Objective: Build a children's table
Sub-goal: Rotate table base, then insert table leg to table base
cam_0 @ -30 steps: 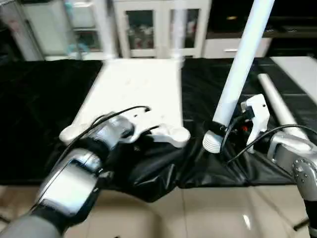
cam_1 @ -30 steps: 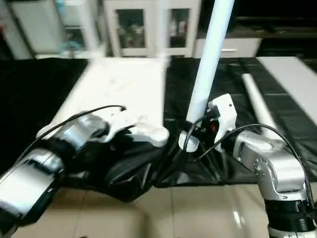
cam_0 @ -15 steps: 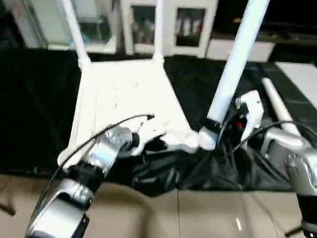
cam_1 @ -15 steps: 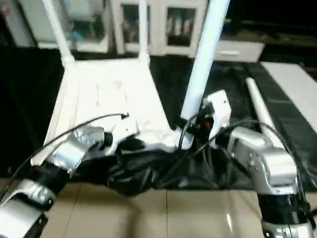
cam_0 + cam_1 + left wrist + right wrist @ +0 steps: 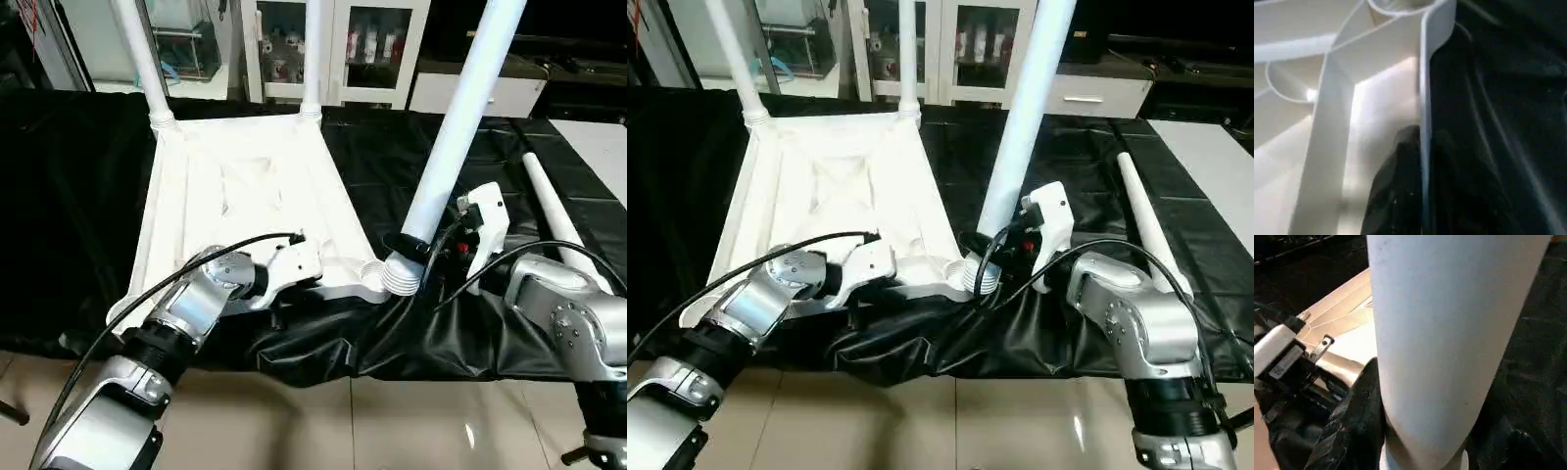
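Note:
The white tabletop lies upside down on the black-covered surface, with two white legs standing in its far corner sockets. My right gripper is shut on a third leg, low on its shaft. That leg leans to the right, and its ribbed end touches the near right corner socket. My left gripper is at the tabletop's near edge, shut on the rim wall, with one black finger inside it. A fourth leg lies loose at the right.
The black cover bunches in folds over the front edge, below the gripped corner. Beyond that edge is tiled floor. White cupboards stand behind the work surface. A white panel lies at the far right.
The tabletop has turned, swinging the two far legs to the left. The held leg's ribbed end has closed the gap to the near right corner socket. My left gripper stays at the near rim.

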{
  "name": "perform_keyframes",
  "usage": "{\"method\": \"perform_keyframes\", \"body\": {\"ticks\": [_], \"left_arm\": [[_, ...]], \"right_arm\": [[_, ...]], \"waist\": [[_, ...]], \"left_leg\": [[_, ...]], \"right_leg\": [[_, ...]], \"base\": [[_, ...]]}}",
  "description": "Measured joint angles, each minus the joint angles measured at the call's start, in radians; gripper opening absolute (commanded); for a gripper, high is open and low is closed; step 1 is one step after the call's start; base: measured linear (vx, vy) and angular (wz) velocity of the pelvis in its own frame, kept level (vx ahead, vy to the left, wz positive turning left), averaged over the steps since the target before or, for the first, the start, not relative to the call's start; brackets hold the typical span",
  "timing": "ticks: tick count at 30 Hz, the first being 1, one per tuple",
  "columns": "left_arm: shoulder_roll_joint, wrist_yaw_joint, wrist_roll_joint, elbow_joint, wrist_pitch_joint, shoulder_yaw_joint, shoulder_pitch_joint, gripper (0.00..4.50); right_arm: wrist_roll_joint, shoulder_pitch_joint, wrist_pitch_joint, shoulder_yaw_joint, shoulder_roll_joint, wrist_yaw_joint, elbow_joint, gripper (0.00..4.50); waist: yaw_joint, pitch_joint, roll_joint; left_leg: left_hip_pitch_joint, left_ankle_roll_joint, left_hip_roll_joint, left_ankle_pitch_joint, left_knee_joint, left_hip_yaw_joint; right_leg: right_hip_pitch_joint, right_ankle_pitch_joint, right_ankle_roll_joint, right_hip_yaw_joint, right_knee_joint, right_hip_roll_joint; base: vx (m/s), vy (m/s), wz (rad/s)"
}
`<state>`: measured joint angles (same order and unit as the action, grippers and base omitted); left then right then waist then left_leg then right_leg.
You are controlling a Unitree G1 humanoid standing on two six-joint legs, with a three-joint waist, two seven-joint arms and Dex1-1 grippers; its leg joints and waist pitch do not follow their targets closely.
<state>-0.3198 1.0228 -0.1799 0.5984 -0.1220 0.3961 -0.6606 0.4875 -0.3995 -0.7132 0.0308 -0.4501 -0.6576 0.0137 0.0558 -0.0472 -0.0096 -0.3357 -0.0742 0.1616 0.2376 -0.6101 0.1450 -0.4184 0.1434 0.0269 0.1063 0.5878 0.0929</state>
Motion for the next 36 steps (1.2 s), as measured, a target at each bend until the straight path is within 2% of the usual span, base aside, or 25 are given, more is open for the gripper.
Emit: {"method": "perform_keyframes", "body": {"ticks": [4, 5, 9, 10, 13, 17, 23, 26, 28, 31, 36], "left_arm": [[0.003, 0.025, 0.007, 0.033, -0.006, 0.004, -0.022, 1.07], [0.009, 0.025, 0.007, 0.043, -0.009, 0.003, -0.026, 0.76], [0.023, 0.021, 0.014, 0.064, -0.021, -0.006, -0.038, 0.58], [0.024, 0.022, 0.021, 0.065, -0.024, -0.008, -0.039, 0.31], [0.03, 0.039, 0.033, 0.074, -0.034, -0.025, -0.039, 0.27], [0.029, 0.058, 0.04, 0.074, -0.043, -0.028, -0.043, 0.0], [0.032, 0.064, 0.046, 0.063, -0.054, -0.028, -0.04, 0.0], [0.032, 0.064, 0.046, 0.059, -0.057, -0.028, -0.037, 0.0], [0.032, 0.064, 0.046, 0.058, -0.059, -0.029, -0.037, 0.0], [0.031, 0.063, 0.045, 0.058, -0.062, -0.029, -0.037, 0.0], [0.031, 0.062, 0.045, 0.058, -0.065, -0.031, -0.037, 0.0]], "right_arm": [[-0.007, -0.034, 0.012, -0.002, 0.007, -0.006, -0.015, 1.86], [-0.01, -0.038, 0.021, -0.002, 0.007, -0.006, -0.022, 1.86], [-0.024, -0.051, 0.045, -0.014, 0.008, -0.022, -0.061, 1.86], [-0.027, -0.055, 0.051, -0.02, 0.007, -0.03, -0.07, 1.86], [-0.032, -0.075, 0.076, -0.04, 0.007, -0.063, -0.106, 1.86], [-0.069, -0.106, 0.116, -0.064, 0.018, -0.088, -0.19, 1.86], [-0.11, -0.13, 0.166, -0.117, 0.027, -0.121, -0.288, 1.86], [-0.112, -0.138, 0.169, -0.121, 0.027, -0.146, -0.315, 1.86], [-0.123, -0.15, 0.172, -0.136, 0.024, -0.164, -0.327, 1.86], [-0.136, -0.153, 0.186, -0.139, 0.026, -0.173, -0.335, 1.86], [-0.137, -0.177, 0.229, -0.134, 0.046, -0.173, -0.409, 1.86]], "waist": [[0.003, 0.0, 0.0], [0.003, 0.0, 0.0], [0.006, 0.0, 0.0], [0.006, 0.0, 0.0], [0.006, 0.0, -0.001], [0.005, 0.0, -0.001], [0.006, 0.0, -0.003], [0.006, 0.0, -0.004], [0.006, 0.0, -0.008], [0.005, 0.001, -0.013], [0.004, 0.001, -0.013]], "left_leg": [[0.001, 0.001, 0.0, 0.0, 0.001, 0.0], [0.001, 0.001, 0.0, 0.0, 0.002, 0.0], [0.001, 0.0, 0.001, -0.001, 0.001, 0.002], [0.001, 0.0, 0.001, -0.001, 0.001, 0.002], [0.001, 0.0, 0.001, -0.001, 0.001, 0.003], [0.001, 0.005, 0.001, -0.003, 0.002, 0.003], [0.002, 0.005, 0.001, -0.003, 0.005, 0.004], [0.002, 0.005, 0.001, -0.004, 0.005, 0.004], [0.003, 0.005, 0.001, -0.004, 0.005, 0.005], [0.003, 0.005, 0.001, -0.004, 0.005, 0.005], [0.003, 0.005, 0.001, -0.004, 0.005, 0.006]], "right_leg": [[0.0, 0.0, 0.0, 0.0, 0.0, 0.0], [0.0, 0.0, 0.0, 0.0, 0.0, 0.0], [0.001, 0.0, 0.0, 0.0, 0.0, 0.0], [0.001, 0.0, 0.0, 0.0, 0.0, 0.0], [0.001, 0.0, 0.0, 0.0, 0.0, 0.0], [0.0, 0.0, 0.0, 0.0, 0.0, 0.0], [0.0, 0.001, 0.0, 0.0, 0.0, 0.0], [0.0, 0.001, 0.0, -0.001, 0.0, 0.0], [0.0, 0.001, 0.0, -0.001, 0.0, 0.0], [0.0, 0.001, 0.0, -0.001, 0.0, 0.0], [0.0, 0.001, 0.0, -0.002, 0.0, 0.0]], "base": [[0.0, 0.0, 0.0], [0.0, 0.0, 0.0], [0.0, 0.0, 0.0], [0.0, 0.0, 0.0], [0.0, 0.0, 0.0], [0.0, 0.0, 0.0], [0.0, 0.0, 0.0], [0.0, 0.0, 0.0], [0.0, 0.0, 0.0], [0.0, 0.0, 0.0], [0.0, 0.0, 0.0]]}}
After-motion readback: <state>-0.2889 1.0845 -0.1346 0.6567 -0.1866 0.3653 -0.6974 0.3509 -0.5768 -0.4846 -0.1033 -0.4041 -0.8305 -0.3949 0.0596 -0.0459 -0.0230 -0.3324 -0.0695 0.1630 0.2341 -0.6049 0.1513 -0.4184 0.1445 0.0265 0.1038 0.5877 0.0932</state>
